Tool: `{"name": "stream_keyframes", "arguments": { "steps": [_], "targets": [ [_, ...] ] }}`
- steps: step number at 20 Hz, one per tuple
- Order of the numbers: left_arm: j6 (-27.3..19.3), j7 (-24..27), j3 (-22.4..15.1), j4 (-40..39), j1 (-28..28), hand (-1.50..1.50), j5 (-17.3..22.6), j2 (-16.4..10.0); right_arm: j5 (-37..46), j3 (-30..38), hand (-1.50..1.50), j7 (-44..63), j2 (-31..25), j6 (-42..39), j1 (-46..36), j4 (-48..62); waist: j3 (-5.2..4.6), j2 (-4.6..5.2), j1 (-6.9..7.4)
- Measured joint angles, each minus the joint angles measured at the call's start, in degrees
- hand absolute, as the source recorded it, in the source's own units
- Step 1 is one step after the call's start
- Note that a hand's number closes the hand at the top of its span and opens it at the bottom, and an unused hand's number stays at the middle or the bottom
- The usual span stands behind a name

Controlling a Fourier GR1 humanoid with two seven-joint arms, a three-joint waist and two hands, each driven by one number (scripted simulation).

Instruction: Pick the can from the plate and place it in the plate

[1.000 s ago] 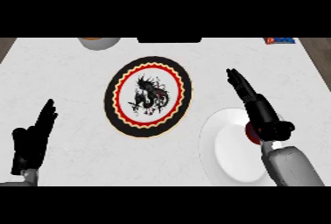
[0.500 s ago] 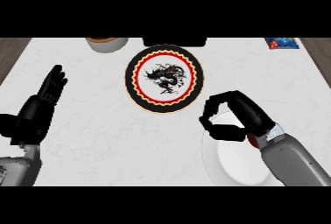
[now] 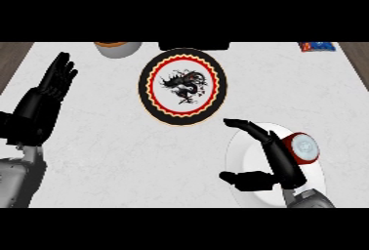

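Can (image 3: 302,148), red with pale round lid, on white plate (image 3: 315,178).

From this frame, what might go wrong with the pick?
1. The can on the white plate sits against the outer side of the right hand, whose thumb points the other way. Closing the fingers here would likely grasp nothing.
2. Repositioning this close might nudge the can toward the plate's right rim.
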State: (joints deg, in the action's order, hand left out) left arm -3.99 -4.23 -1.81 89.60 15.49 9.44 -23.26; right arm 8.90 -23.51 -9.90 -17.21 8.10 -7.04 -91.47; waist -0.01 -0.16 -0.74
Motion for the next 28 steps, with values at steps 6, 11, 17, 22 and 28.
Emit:
{"name": "stream_keyframes", "arguments": {
  "steps": [6,11,17,22,28],
  "targets": [
    [1.13,-0.66,0.67,1.93,-1.34,0.00,-0.21,0.32,2.65,3.85,-1.50,7.49,-5.11,-0.86,0.91,-12.73,-0.04,-0.10,0.20],
    [1.28,-1.35,0.74,2.88,-1.34,0.00,-0.32,0.28,6.47,5.92,-1.50,22.83,-14.49,-8.05,-3.08,-18.25,-0.19,-0.27,0.18],
    [1.15,-1.79,0.39,3.08,-1.18,0.00,-0.82,0.69,6.37,5.12,-1.50,40.10,-24.59,-22.41,-7.64,-21.22,-0.29,-0.17,0.58],
    [1.80,-1.06,0.84,1.13,-0.03,0.00,-0.87,0.96,0.05,3.98,-1.50,52.08,-28.18,-34.70,-11.67,-21.69,-0.23,0.09,0.77],
    [2.82,-0.87,1.80,0.95,0.35,0.00,-1.21,1.54,-2.41,2.89,-1.50,59.83,-26.01,-40.57,-14.77,-21.28,-0.09,0.13,0.91]
  ]
}}
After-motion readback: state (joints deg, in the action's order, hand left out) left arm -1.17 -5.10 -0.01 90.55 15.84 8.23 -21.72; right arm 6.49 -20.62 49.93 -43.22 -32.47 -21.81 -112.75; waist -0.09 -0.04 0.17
